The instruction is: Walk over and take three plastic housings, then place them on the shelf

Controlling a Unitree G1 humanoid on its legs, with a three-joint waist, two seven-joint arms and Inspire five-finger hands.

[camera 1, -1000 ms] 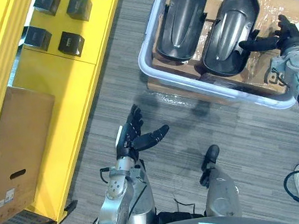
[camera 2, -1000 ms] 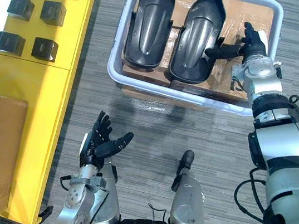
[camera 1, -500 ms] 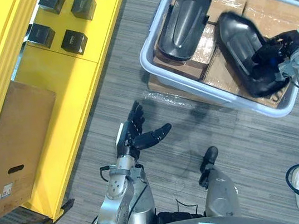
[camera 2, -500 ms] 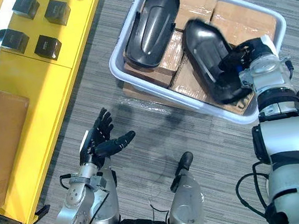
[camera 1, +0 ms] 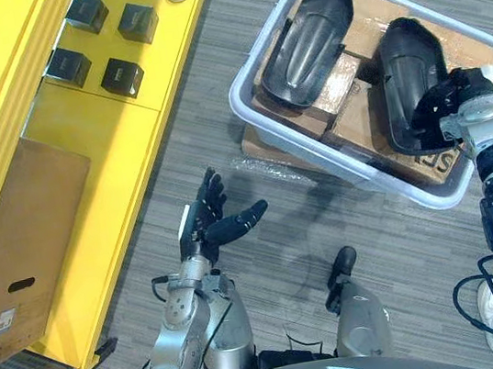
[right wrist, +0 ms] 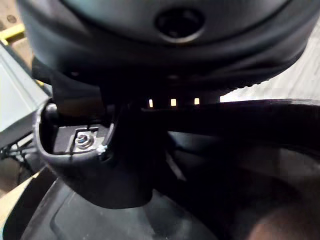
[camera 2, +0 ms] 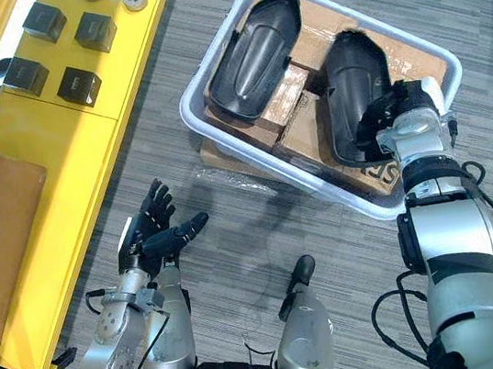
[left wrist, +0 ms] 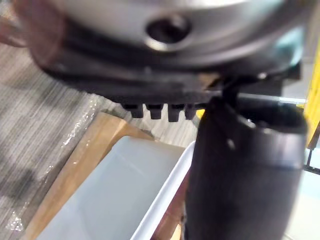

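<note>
Two black plastic housings lie on cardboard packs in a white bin (camera 1: 236, 104) on the floor. The left housing (camera 1: 309, 41) rests flat, apart from both hands. The right housing (camera 1: 405, 68) is turned away from its neighbour, towards the bin's right end. My right hand (camera 1: 451, 103) has its fingers curled round that housing's near right edge. The housing's dark inside (right wrist: 100, 215) shows close up in the right wrist view. My left hand (camera 1: 205, 228) hangs open over the grey floor, in front of the bin, holding nothing.
A yellow shelf (camera 1: 83, 144) runs along the left side. It carries several small black boxes (camera 1: 119, 74) and a brown cardboard box (camera 1: 24, 246). The bin sits on a flat cardboard sheet (camera 2: 225, 164) wrapped in film. Bare floor lies between shelf and bin.
My right hand went from open at the right housing's edge to curled round it, and has swung the housing away from the other one. The view has shifted slightly. The left hand stayed open.
</note>
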